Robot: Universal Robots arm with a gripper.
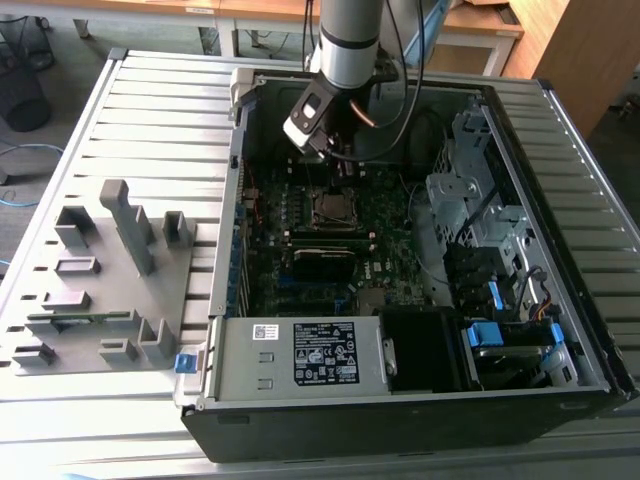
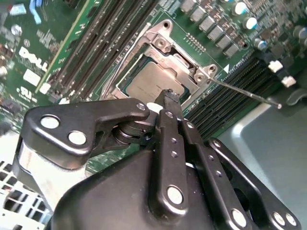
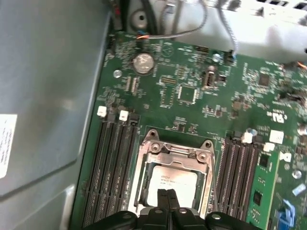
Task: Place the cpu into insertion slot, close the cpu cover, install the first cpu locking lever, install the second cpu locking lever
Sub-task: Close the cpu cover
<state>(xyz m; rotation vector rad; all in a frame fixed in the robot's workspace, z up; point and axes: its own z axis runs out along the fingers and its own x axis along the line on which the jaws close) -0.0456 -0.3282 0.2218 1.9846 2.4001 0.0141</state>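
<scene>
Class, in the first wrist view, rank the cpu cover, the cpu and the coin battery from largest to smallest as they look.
1. cpu cover
2. cpu, inside its window
3. coin battery

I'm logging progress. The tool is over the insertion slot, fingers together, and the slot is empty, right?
Not empty: in the first wrist view the cpu lies in the insertion slot. The rest holds: the tool is over it, fingers together.

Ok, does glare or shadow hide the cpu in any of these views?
Exterior view: dim around the insertion slot. Second wrist view: cpu evenly lit, slight sheen on the cpu cover. First wrist view: case wall washed pale, cpu free of glare.
</scene>
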